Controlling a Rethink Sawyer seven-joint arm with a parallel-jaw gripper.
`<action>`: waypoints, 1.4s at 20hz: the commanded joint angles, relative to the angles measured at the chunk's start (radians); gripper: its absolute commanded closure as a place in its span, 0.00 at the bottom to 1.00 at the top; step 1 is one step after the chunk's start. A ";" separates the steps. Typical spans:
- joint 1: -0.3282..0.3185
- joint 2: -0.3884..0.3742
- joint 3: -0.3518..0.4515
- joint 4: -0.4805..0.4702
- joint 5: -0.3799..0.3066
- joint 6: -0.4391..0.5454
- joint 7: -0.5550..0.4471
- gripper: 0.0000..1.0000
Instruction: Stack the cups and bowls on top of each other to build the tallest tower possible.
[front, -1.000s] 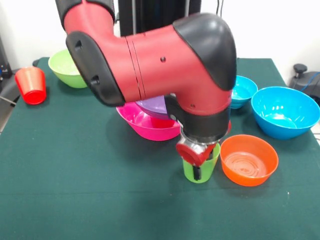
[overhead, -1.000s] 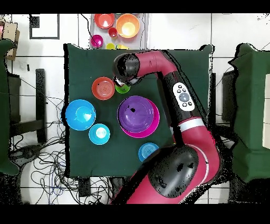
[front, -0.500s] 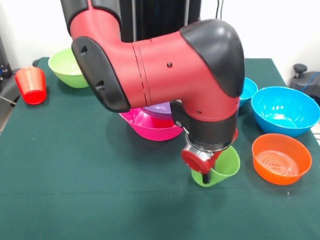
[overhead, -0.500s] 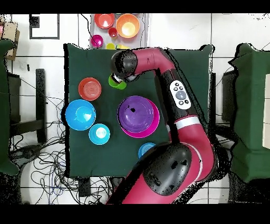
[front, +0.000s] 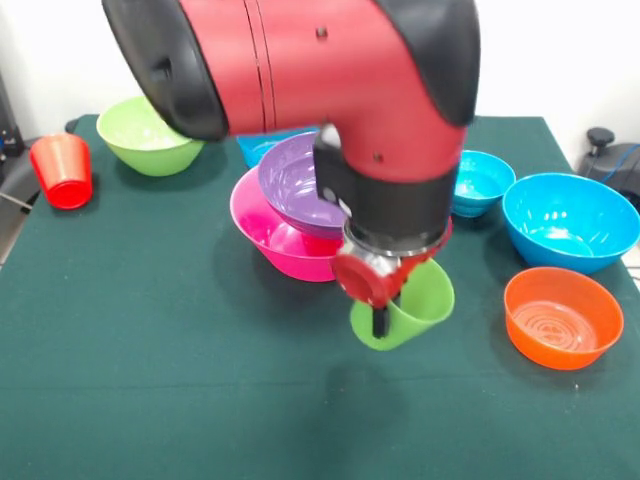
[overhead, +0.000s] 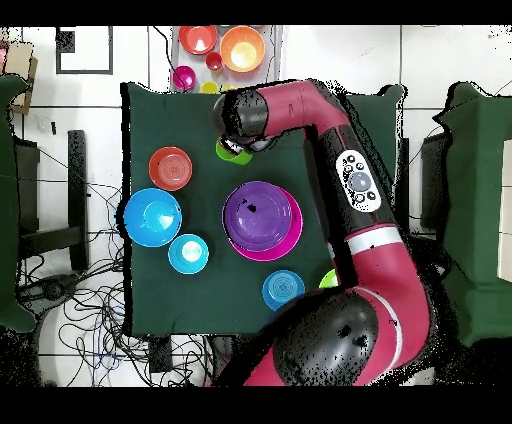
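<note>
My gripper (front: 385, 312) is shut on the lime green cup (front: 405, 305) and holds it tilted, clear of the table, with its shadow on the cloth below. Just behind and to the left stands the tower: a purple bowl (front: 300, 185) nested in the wide hot pink bowl (front: 275, 235). From overhead the green cup (overhead: 233, 154) shows beside the arm's head, above the purple bowl (overhead: 258, 215). An orange bowl (front: 558, 317), a large blue bowl (front: 570, 222) and a small cyan bowl (front: 482, 182) sit to the right. A lime green bowl (front: 150, 135) and a red-orange cup (front: 62, 170) stand far left.
A second small cyan bowl (overhead: 282, 289) lies near the robot's base. Beyond the table's far edge in the overhead view, a tray (overhead: 270, 45) holds more bowls. The arm (front: 300, 70) covers much of the table's middle in the front view.
The gripper closed on the green cup, tipped it and raised it off the table, drifting toward the tower. The orange bowl slid away from the cup early on, then stayed.
</note>
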 joint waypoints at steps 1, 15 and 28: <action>-0.021 -0.164 -0.084 0.178 0.002 0.002 -0.071 1.00; -0.130 -0.454 -0.065 0.584 0.109 -0.065 0.041 1.00; -0.140 -0.363 -0.066 0.647 0.126 -0.240 0.099 1.00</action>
